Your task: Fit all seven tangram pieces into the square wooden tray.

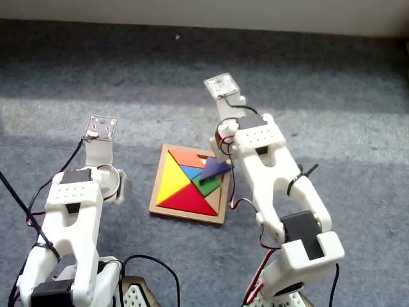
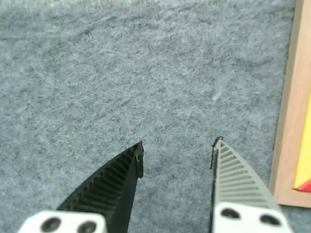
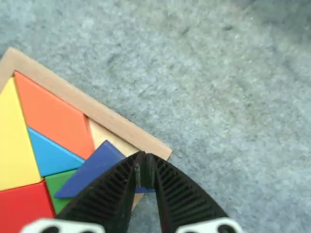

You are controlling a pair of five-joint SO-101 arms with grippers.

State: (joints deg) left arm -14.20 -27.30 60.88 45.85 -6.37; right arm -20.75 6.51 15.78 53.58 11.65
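The square wooden tray lies on the carpet between the arms. It holds a yellow triangle, a red triangle, an orange piece, a blue triangle and a green piece. My right gripper is shut on a purple triangle, held tilted over the tray's far right corner, above a bare strip of tray floor. In the high view the purple triangle overlaps the green and blue pieces. My left gripper is open over bare carpet, just left of the tray's rim.
Grey carpet surrounds the tray on all sides. The right arm's body stands close along the tray's right side. Cables trail near the arm bases at the front.
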